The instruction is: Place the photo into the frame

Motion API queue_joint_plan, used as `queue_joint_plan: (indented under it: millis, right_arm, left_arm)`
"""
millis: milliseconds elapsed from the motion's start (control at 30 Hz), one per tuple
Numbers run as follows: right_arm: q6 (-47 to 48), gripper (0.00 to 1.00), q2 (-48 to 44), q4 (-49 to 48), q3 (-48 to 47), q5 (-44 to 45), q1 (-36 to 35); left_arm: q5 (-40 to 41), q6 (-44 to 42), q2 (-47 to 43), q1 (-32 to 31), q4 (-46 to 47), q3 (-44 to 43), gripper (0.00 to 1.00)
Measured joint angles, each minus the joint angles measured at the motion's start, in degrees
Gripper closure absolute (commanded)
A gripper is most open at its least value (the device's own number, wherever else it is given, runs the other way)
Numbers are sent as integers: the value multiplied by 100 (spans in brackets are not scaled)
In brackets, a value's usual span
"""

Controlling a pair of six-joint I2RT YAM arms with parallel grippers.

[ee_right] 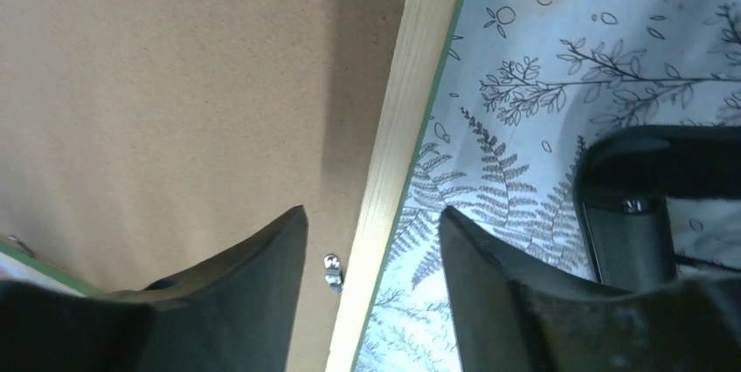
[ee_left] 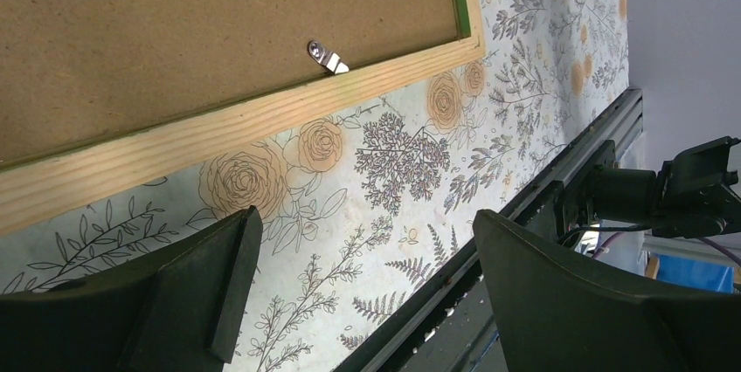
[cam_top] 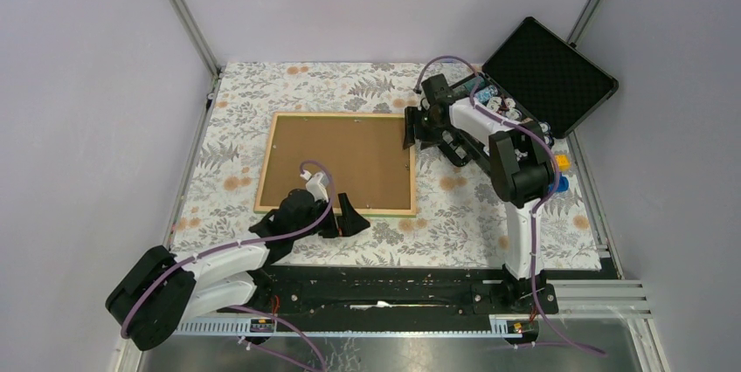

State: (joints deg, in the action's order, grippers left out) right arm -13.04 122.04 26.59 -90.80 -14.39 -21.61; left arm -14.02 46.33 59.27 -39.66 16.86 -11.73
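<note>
— Left gripper [ee_left: 365, 219] first: what do you see?
— I have it spread wide with nothing between its fingers. It hangs over the floral cloth [ee_left: 393, 154] on the bench, just on the near side of the frame [ee_left: 218, 132], towards the near right corner.
— And the frame itself?
— It lies face down in the middle of the bench, with the brown backing panel [cam_top: 341, 158] facing up. A metal clip [ee_left: 326, 57] at the near rail is turned over the panel.
— Right gripper [ee_right: 374, 215]?
— I have it at the frame's right rail, towards the far corner. Its jaws stand apart and straddle the wood, one finger over the panel and the other over the cloth. I see a gap on each side, so it grips nothing. A second clip [ee_right: 333, 272] sits just inside that rail. The black case [cam_top: 546, 71] stands open at the far right, apart from the frame.
</note>
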Motion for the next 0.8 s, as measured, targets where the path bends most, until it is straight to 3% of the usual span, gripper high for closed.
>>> queue_joint_plan:
  millis: [133, 467, 700, 800]
  right_arm:
    - [-411, 30, -160, 354, -129, 155, -24]
    - [-693, 45, -544, 651, 632, 568, -570]
    - [-763, 59, -540, 719, 656, 645, -680]
    - [-774, 60, -540, 717, 656, 745, -688]
  left_arm:
    - [-24, 0, 50, 15, 57, 0, 1]
    - [-74, 0, 199, 57, 76, 0, 1]
    - [-101, 2, 236, 101, 116, 0, 1]
    - [-116, 2, 238, 118, 118, 0, 1]
